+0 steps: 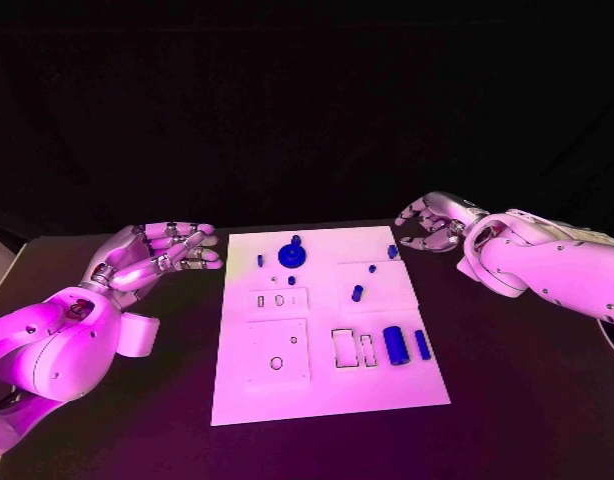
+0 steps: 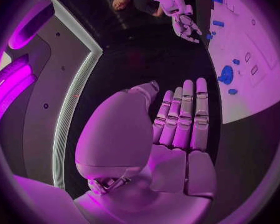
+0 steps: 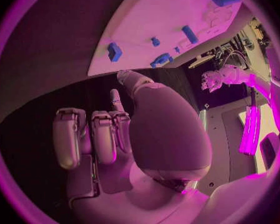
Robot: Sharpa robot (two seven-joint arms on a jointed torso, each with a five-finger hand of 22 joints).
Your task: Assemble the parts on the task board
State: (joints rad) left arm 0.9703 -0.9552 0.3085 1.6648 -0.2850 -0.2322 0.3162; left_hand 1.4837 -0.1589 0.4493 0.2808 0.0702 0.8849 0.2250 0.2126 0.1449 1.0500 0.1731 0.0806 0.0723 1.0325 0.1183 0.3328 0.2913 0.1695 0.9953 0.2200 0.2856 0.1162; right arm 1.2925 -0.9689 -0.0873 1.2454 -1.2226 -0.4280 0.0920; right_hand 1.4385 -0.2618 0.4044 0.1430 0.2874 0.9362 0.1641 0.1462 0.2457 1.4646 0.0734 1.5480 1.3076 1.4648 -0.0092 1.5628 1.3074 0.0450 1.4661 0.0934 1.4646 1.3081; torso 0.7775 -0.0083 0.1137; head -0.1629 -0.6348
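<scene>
One black table [image 1: 538, 400], dark backdrop

From my console, the small parts [image 1: 260, 260] at the task board's [image 1: 329, 395] ten o'clock are too tiny to identify.

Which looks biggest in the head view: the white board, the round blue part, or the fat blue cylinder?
1. Task board, by far the largest.
2. Round blue part.
3. Fat blue cylinder.
The last two look close in size, so their order is unsure.

No readable text, labels, numbers or signs on task board [image 1: 325, 380] or parts.
</scene>
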